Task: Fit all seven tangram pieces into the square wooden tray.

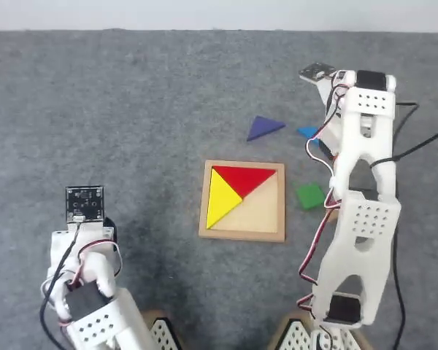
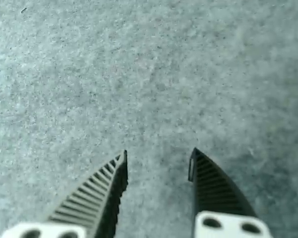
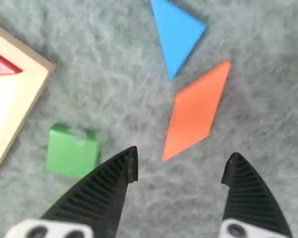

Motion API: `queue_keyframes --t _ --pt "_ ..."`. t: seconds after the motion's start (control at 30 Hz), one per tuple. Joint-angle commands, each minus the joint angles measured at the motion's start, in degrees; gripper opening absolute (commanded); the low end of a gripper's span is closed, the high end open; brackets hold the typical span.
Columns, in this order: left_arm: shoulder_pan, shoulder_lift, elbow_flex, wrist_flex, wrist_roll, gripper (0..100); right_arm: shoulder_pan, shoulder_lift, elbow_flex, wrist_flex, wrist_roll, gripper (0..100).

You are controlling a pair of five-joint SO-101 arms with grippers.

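While wooden tray (image 1: 242, 235) sits part-filled, right gripper (image 3: 183, 153) hangs wide over orange parallelogram (image 3: 196, 111).
Centre jaws across its narrow width before closing; left gripper (image 2: 159, 156) parted, empty.

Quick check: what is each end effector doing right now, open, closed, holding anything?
Left end effector: open, holding nothing.
Right end effector: open, holding nothing; the orange parallelogram lies close to its tips, untouched.
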Motion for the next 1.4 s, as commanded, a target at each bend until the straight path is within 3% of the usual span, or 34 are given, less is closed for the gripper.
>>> queue_keyframes --t 0.0,0.23,0.6,0.8,1.0,1.1,1.23,1.37 --pt "0.44 -0.79 -0.48 -1.05 0.09 19 -1.45 -3.47 -0.35 0.13 0.62 28.4" --pt "0.26 -0.79 -0.48 -0.97 0.09 19 -1.89 -3.21 -1.76 -0.22 -3.25 28.4" --pt "0.26 -0.79 -0.48 -0.70 0.44 19 -0.75 5.58 -2.64 -11.38 3.16 28.4" --pt "0.26 -0.79 -0.48 -0.79 0.44 19 1.01 9.80 -2.73 -11.65 8.53 28.4" --pt "0.44 -0.79 -0.48 -0.88 0.44 19 2.15 11.56 -2.64 -9.36 8.53 28.2" --pt "0.44 -0.79 -0.48 -0.88 0.44 19 1.89 12.18 -2.64 -4.00 7.82 20.8" --pt "0.44 -0.79 -0.48 -0.97 0.44 19 2.24 12.00 -2.64 -2.68 1.32 5.9" --pt "0.44 -0.79 -0.48 -0.97 0.44 19 1.98 12.00 -2.64 -0.84 -3.69 6.8"
